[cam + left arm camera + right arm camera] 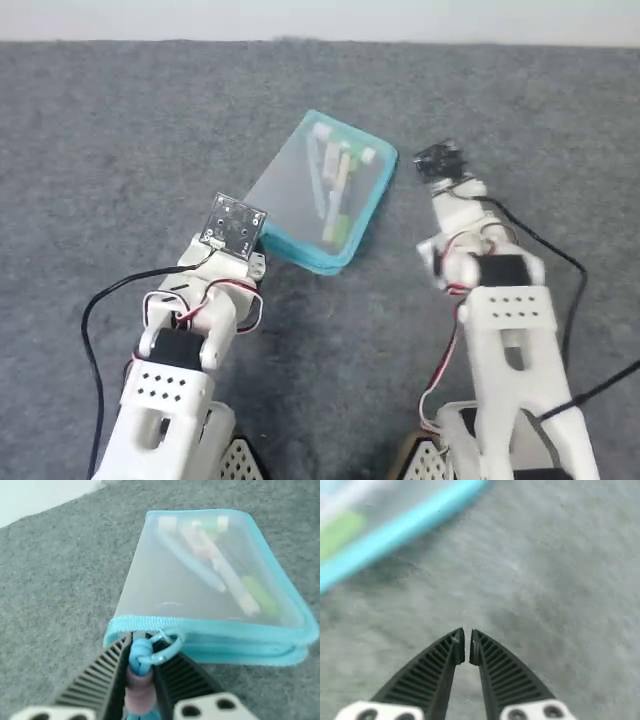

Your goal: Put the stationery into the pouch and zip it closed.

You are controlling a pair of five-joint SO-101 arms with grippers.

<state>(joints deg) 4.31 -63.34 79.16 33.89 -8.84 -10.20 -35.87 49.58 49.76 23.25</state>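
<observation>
The pouch (315, 195) lies flat on the table (120, 130), the stationery (338, 185) inside it. Its zipper pull (141, 659) sits clamped inside the left gripper (141, 647), with the pouch stretching ahead. The right gripper (466, 642) hangs just right of the pouch, apart.

Grey felt-like cover (110, 130) over the whole tabletop: short fuzzy nap, mottled light/dark, lying flat. Along its far edge a pale strip (320, 18) — wall or bare surface beyond, can't tell which. Same pale patch sits at one corner of left wrist view — cover's edge runs diagonal there.
</observation>
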